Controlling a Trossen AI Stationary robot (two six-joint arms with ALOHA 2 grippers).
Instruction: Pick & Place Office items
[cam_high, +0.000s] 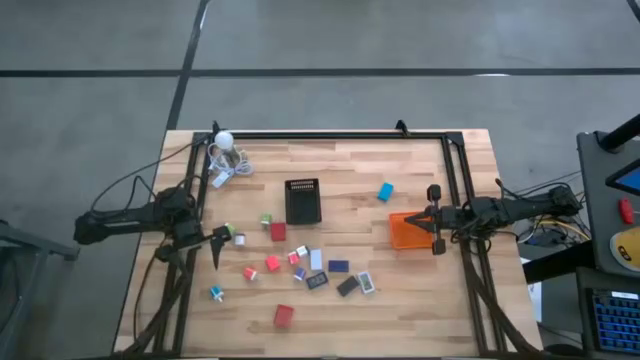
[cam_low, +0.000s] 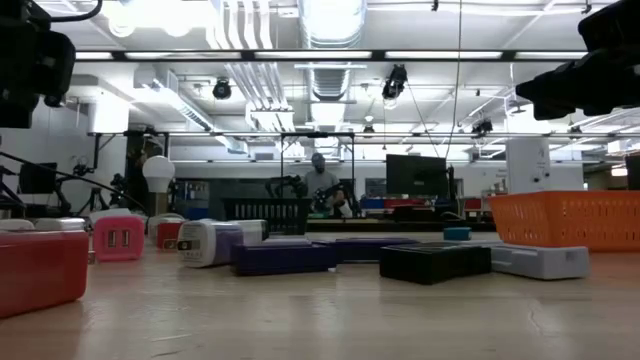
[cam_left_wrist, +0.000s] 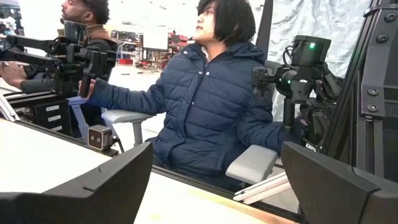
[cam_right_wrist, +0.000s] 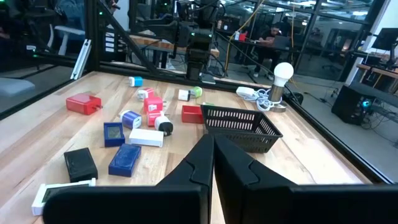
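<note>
Left gripper (cam_high: 222, 243) open; two trays: black mesh tray (cam_high: 302, 201), orange tray (cam_high: 407, 230).

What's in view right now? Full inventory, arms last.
Office items: about fifteen; red, pink, blue, black, white, green; scattered mid-table, mostly in front of the mesh tray.
Blue block: one, apart, between the trays.
Black mesh tray: one, table centre.
Orange tray: one, right of centre, beside the right gripper.
White bulb with cords: one, far-left corner.
People: several, one in a dark blue jacket, seated beyond the table.
Left gripper: open, above the left edge.
Right gripper: shut, empty, at the orange tray.
</note>
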